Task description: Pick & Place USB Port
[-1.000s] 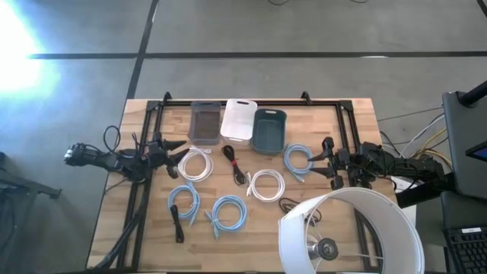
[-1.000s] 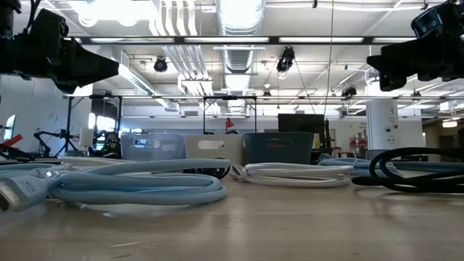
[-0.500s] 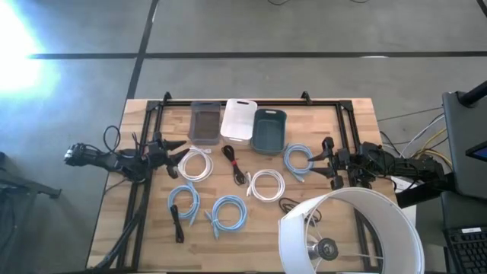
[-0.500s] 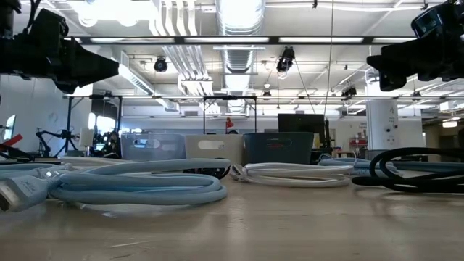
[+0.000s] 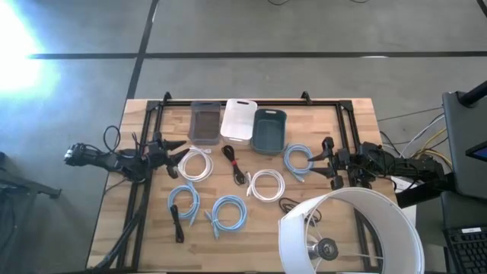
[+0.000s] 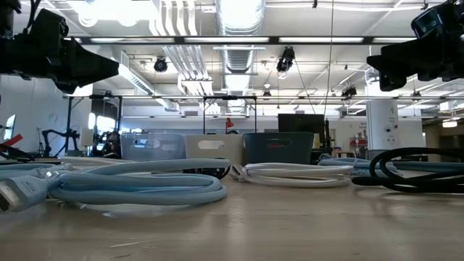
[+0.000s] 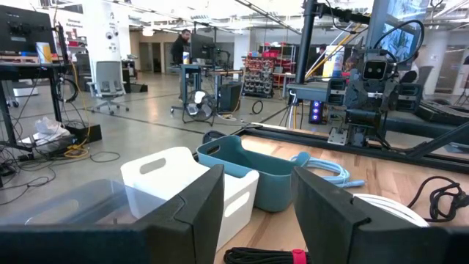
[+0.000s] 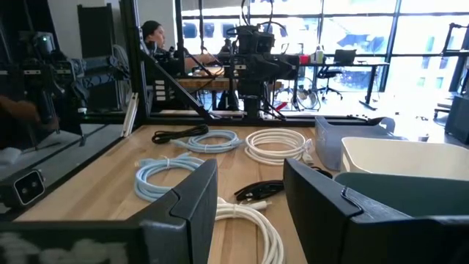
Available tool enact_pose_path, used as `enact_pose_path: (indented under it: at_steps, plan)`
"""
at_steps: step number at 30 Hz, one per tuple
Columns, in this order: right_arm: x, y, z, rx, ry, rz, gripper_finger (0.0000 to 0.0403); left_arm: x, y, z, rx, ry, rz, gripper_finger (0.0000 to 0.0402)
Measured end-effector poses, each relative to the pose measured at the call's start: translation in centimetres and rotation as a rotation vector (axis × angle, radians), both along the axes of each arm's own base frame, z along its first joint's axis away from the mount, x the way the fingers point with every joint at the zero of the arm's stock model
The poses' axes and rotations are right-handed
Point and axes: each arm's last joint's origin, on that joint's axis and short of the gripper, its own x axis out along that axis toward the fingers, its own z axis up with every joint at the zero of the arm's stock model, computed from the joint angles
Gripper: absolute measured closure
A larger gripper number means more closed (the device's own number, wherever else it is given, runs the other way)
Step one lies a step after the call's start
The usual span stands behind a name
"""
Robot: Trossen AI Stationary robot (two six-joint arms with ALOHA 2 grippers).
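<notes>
Left hand hovers at the worktop's left edge, fingers spread and holding nothing, while the right hand waits at the right edge, likewise parted and empty. Between them lie the coiled cables: white ones and, light blue ones and, and black ones. Along the far side sit three bins in a row, clear, white and teal.

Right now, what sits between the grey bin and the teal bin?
The white bin sits between the grey bin and the teal bin, seen in the high view.
</notes>
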Motion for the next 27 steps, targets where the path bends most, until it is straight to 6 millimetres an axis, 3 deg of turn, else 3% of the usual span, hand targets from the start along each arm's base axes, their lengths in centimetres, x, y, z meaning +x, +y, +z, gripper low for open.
enact_pose_path:
  at_steps: [12,16,27]
  plan:
    - [0.0,0.0,0.0,0.000,0.000,0.000,0.0252,0.0,0.0,0.3,-0.008,-0.030,0.000,0.0238]
    - [0.0,0.0,0.0,0.001,-0.001,0.000,0.0252,-0.1,0.0,1.0,-0.070,-0.129,-0.003,0.0238]
    - [0.0,0.0,0.0,0.000,0.000,0.000,0.0252,-0.1,0.0,1.1,-0.163,-0.182,-0.002,0.0238]
